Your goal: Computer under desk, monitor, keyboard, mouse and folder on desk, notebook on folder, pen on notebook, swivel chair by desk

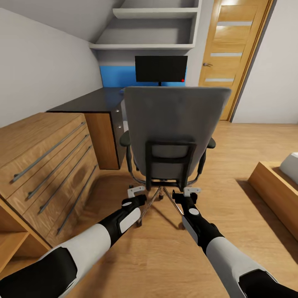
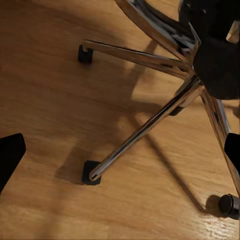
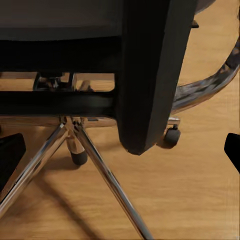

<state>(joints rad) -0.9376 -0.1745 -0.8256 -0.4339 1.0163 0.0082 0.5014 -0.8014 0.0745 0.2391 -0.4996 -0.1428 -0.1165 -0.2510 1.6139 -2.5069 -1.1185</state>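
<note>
A wood floor (image 1: 248,165) runs across the bedroom, with a pale wall on the left and a wooden door (image 1: 231,54) at the far right. Along the left wall stands a wooden chest (image 1: 45,165) with long bar handles. Beyond it the black counter (image 1: 89,101) reaches into the far corner, its wood side and a column of drawers with small silver knobs facing the chair. On the counter's far part the monitor (image 1: 161,69) stands upright, screen dark, a red dot at its lower corner, with a blue panel on the wall behind it.

The swivel chair (image 1: 176,124) sits in the middle of the view, its tall grey back toward the camera, just beside the counter's drawer end and in front of the monitor. Its seat is hidden by the back, so what lies on it cannot be told. The chrome base (image 2: 145,127) spreads over the floor, with black casters at the leg ends.

Both arms reach forward low behind the chair. The left tool (image 1: 136,191) hangs above the chair's base, fingers spread, holding nothing. The right tool (image 1: 189,191) sits just behind the black frame of the chair back (image 3: 150,75), fingers likewise apart and seemingly not touching it, though that contact is hard to judge.
</note>
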